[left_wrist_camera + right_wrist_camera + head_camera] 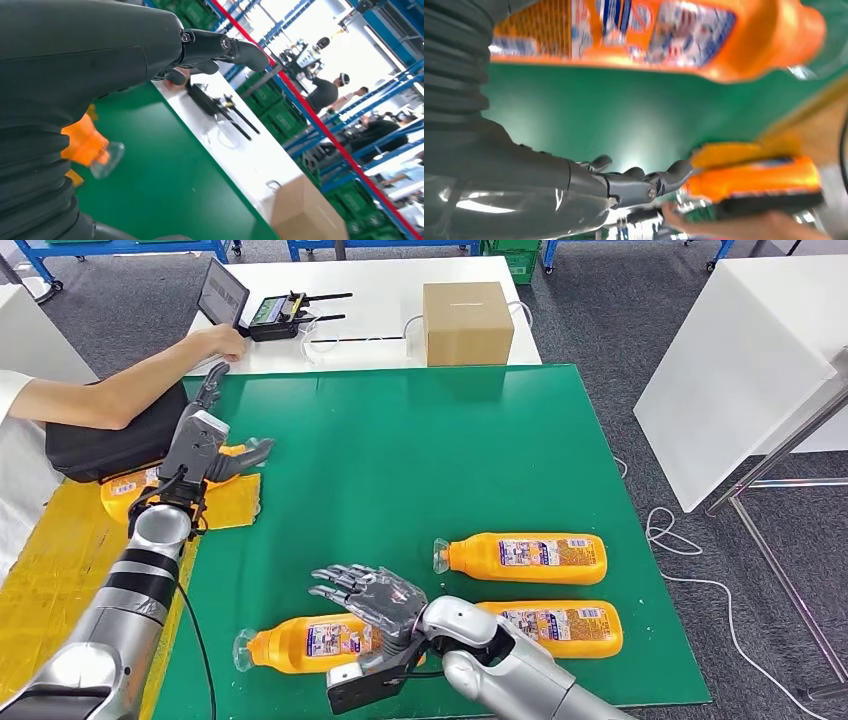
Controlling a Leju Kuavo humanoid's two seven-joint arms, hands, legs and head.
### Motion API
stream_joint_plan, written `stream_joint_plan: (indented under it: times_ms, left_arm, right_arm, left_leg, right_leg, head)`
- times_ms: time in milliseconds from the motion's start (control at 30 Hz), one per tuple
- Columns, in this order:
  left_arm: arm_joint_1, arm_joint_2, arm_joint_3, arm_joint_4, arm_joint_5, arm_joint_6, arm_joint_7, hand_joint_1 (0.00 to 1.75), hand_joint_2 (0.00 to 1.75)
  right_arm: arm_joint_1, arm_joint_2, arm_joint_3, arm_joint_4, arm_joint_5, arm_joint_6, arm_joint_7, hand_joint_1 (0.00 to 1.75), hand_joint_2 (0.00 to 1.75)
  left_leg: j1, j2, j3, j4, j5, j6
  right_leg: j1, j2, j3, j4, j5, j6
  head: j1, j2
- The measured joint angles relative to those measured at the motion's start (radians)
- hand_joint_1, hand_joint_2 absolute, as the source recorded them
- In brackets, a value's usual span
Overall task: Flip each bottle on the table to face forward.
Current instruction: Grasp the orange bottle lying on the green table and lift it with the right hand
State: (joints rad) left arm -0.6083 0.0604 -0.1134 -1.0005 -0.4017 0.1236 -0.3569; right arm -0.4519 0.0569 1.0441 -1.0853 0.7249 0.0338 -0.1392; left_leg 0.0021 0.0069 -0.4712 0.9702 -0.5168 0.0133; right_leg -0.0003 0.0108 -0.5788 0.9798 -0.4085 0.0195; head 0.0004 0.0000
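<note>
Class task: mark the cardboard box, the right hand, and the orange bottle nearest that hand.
cardboard box (468, 325), head view, front face.
right hand (375, 597), head view, back of hand.
orange bottle (300, 641), head view, label area.

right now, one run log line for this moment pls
left hand: open, above bottle at mat's left edge | right hand: open, over near-left bottle | two bottles lying right | nothing held

Both arms reach forward, left hand (205, 440) and right hand (372, 598) spread, holding nothing.
</note>
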Motion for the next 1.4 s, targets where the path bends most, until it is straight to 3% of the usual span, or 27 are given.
stream_joint_plan:
  times_ms: [500, 767, 900, 1033, 1067, 1400]
  left_arm:
    - [0.004, -0.032, -0.007, -0.019, 0.059, -0.018, -0.002, 0.0, 1.75]
    - [0.004, -0.035, -0.018, -0.019, 0.063, -0.018, -0.001, 0.0, 1.75]
    - [0.005, -0.037, -0.022, -0.019, 0.071, -0.019, 0.004, 0.0, 1.75]
    - [0.01, -0.038, -0.029, -0.019, 0.074, -0.019, 0.009, 0.0, 1.75]
    - [0.012, -0.039, -0.03, -0.019, 0.074, -0.02, 0.01, 0.0, 1.75]
    - [0.019, -0.043, -0.044, -0.021, 0.076, -0.021, 0.015, 0.0, 1.75]
  right_arm:
    - [-0.074, 0.096, 0.089, 0.253, 0.055, -0.013, 0.07, 0.0, 1.75]
    - [-0.1, 0.118, 0.106, 0.317, 0.069, -0.02, 0.083, 0.0, 1.75]
    - [-0.109, 0.127, 0.114, 0.343, 0.114, -0.034, 0.129, 0.0, 1.75]
    - [-0.122, 0.14, 0.114, 0.383, 0.171, -0.054, 0.185, 1.68, 1.75]
    - [-0.126, 0.144, 0.114, 0.394, 0.185, -0.053, 0.195, 1.75, 1.75]
    - [-0.177, 0.156, 0.114, 0.473, 0.236, -0.008, 0.213, 1.75, 1.75]
  left_leg:
    - [0.0, 0.0, 0.001, 0.0, 0.0, 0.0]
    - [0.0, 0.0, 0.002, 0.0, 0.0, 0.0]
    - [0.0, 0.0, 0.002, 0.0, 0.0, 0.0]
    - [0.0, 0.0, 0.004, 0.0, 0.0, 0.0]
    - [0.0, 0.0, 0.004, 0.0, 0.0, 0.0]
    - [0.0, 0.0, 0.006, 0.0, 0.0, 0.0]
  right_leg:
    - [0.0, 0.0, 0.0, 0.0, 0.0, 0.0]
    - [0.0, 0.0, 0.001, 0.0, 0.0, 0.0]
    - [0.0, 0.0, 0.001, 0.0, 0.0, 0.0]
    - [0.0, 0.0, 0.003, 0.0, 0.0, 0.0]
    - [0.0, 0.0, 0.003, 0.0, 0.0, 0.0]
    - [0.0, 0.0, 0.005, 0.0, 0.0, 0.0]
  head:
    - [0.0, 0.0]
    - [0.0, 0.0]
    - [0.0, 0.0]
    - [0.0, 0.0]
    - [0.0, 0.0]
    - [0.0, 0.0]
